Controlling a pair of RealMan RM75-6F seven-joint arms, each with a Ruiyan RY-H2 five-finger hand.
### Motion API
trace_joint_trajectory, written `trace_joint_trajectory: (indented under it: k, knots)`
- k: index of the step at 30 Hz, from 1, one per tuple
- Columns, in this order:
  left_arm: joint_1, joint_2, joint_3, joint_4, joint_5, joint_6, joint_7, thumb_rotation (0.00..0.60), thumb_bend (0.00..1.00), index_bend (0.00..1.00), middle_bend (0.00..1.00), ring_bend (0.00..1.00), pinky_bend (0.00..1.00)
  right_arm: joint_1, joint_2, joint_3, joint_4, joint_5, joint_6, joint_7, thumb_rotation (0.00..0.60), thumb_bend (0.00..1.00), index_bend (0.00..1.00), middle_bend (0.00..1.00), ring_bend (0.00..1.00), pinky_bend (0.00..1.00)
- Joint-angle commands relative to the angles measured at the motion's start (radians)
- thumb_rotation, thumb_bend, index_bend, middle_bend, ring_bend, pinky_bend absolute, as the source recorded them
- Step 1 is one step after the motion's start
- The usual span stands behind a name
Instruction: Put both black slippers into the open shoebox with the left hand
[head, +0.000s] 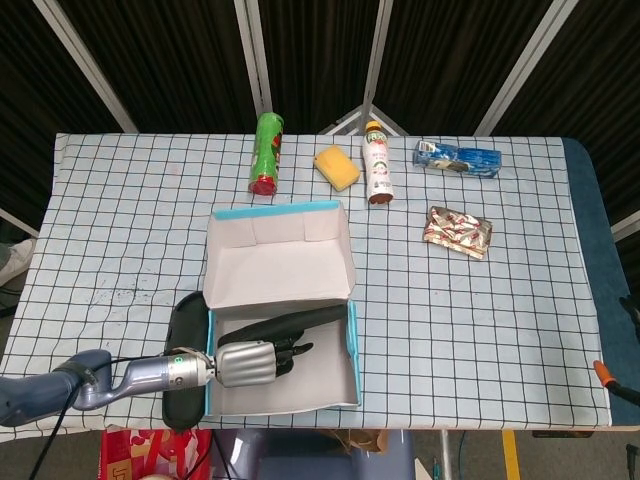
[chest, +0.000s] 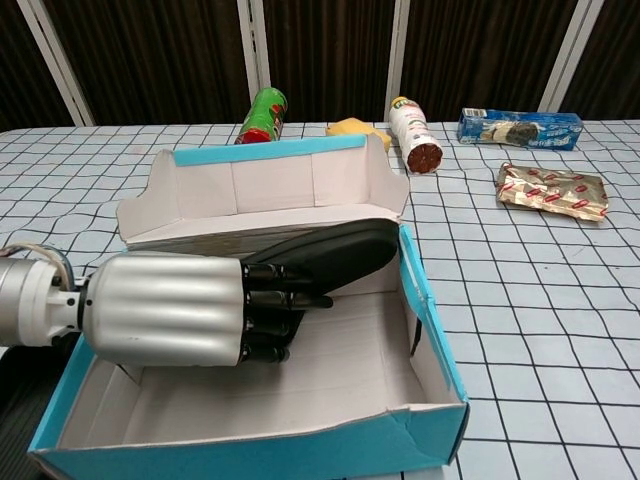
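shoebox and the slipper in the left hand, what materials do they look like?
Shoebox: likely cardboard, matte pale inside, blue outside; thin walls bend and crease. Slipper held by the left hand: probably rubber or foam, smooth black with a dull sheen.

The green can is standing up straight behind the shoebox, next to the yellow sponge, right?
Not quite. The green can is lying on its side, not standing up, as the head view shows. The rest holds: it is behind the shoebox, next to the yellow sponge.
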Motion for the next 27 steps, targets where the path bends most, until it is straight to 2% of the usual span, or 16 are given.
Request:
trace_joint_trajectory:
  k: [1,11,15,20,24,27]
  knots:
    - [-0.002,-0.008,0.002,0.008,-0.007,0.001,-0.015,0.6,0.44,0.52,0.46,0.01,0.18,0.001,-0.001,0.001,0.0,0.003,-0.003,-0.002,0.6,0.31,0.1,0.1,0.13,0.04]
    - [-0.02,-0.024,-0.011,0.02,-0.017,-0.003,-0.017,0.6,0.44,0.5,0.44,0.01,0.18,0.001,-0.001,0.003,-0.005,0.007,-0.005,-0.009,0.6,0.31,0.1,0.1,0.13,0.04]
    - [-0.028,-0.018,-0.021,0.015,-0.015,0.009,-0.002,0.6,0.44,0.47,0.41,0.01,0.18,0.0,-0.001,0.003,-0.004,0.006,-0.003,-0.007,0.6,0.31,0.1,0.1,0.13,0.04]
    - [-0.041,-0.001,-0.03,0.008,-0.007,0.015,0.027,0.6,0.42,0.33,0.3,0.0,0.17,-0.001,-0.001,0.002,-0.006,0.001,0.0,-0.006,0.6,0.31,0.1,0.1,0.13,0.04]
    - [-0.046,0.009,-0.044,0.002,-0.008,0.027,0.048,0.6,0.41,0.18,0.15,0.0,0.15,-0.003,0.0,0.003,-0.005,0.003,0.003,-0.002,0.6,0.31,0.1,0.1,0.13,0.04]
    - [-0.05,0.025,-0.051,-0.014,-0.01,0.025,0.066,0.6,0.41,0.12,0.04,0.0,0.13,-0.003,0.001,0.004,-0.005,0.003,0.004,0.002,0.6,0.31,0.1,0.1,0.13,0.04]
